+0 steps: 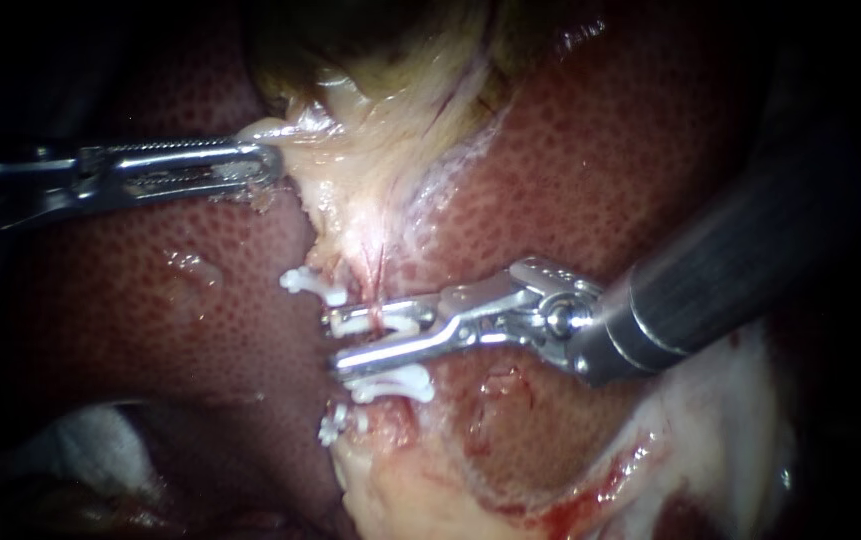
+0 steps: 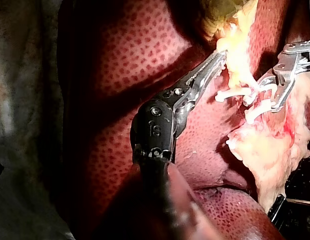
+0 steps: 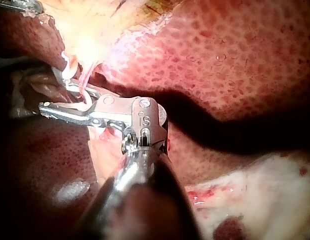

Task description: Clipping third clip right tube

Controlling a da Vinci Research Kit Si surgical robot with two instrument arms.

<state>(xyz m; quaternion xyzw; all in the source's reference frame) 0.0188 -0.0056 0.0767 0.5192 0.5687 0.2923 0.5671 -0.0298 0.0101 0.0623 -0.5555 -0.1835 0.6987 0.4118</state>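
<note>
Liver [image 1: 600,150], red and stippled, fills the endoscope view. A band of pale tissue [image 1: 370,170] runs down its middle from 12 o'clock toward 6.

The left instrument [image 1: 268,163] comes in from 9 o'clock. Its hand is pressed together on the edge of the pale tissue at about 10 o'clock from centre, both jaws biting the tissue from two sides. In the left wrist view [image 2: 220,56] the toothed tip is buried in the same yellowish tissue.

The right instrument [image 1: 350,338] enters from 3 o'clock, and its hand lies just below and left of centre. The hand is spread only partway. A white loaded clip [image 1: 380,322] sits between its two jaws and touches both. The thin reddish tube [image 1: 377,280] drops out of the pale tissue and passes into the gap of that clip, so the hand straddles it. I cannot tell whether the clip is pressing the tube.

An upper clip [image 1: 308,284] sits just beside the hand toward 11 o'clock. A lower clip [image 1: 395,385] lies just under the lower jaw toward 6 o'clock.

In the right wrist view the right instrument [image 3: 60,97] shows the same part-open hand. White clip material and the pink tube lie between the jaws.
</note>
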